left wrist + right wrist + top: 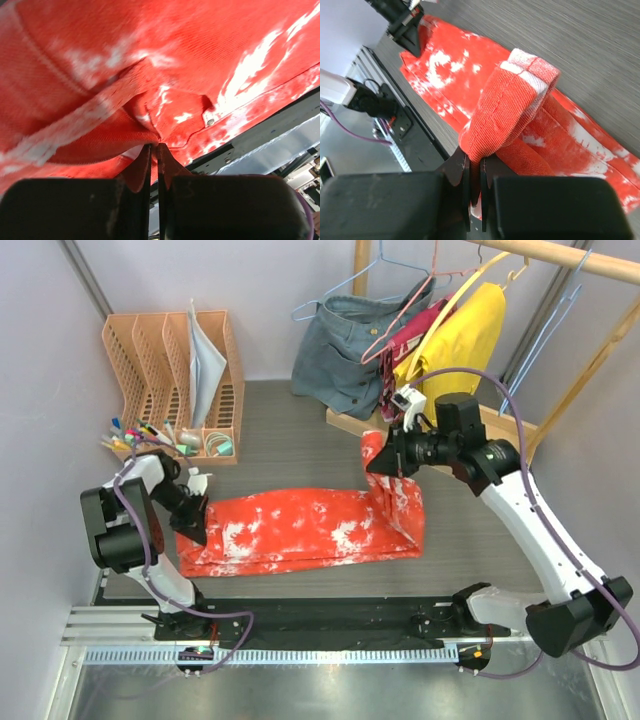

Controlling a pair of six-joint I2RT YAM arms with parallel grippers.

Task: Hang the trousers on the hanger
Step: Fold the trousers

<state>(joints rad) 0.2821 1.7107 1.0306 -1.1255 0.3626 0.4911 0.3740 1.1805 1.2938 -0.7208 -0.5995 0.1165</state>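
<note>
The red-orange trousers (300, 528) with white splotches lie lengthwise across the dark table. My left gripper (196, 528) is shut on their left end; the left wrist view shows its gripper (154, 146) pinching a fold of the fabric (165, 75). My right gripper (386, 462) is shut on the right end and holds it raised and folded over; in the right wrist view that gripper (475, 161) clamps the hem (510, 100). A light-blue wire hanger (553, 318) hangs empty from the wooden rod (560, 255) at the far right.
At the back hang a grey-blue denim garment (345, 345) on another light-blue hanger, a pink wire hanger (405, 315) and a yellow garment (465, 335). An orange file rack (170, 370) with pens stands at the back left. A metal rail (300, 640) runs along the near edge.
</note>
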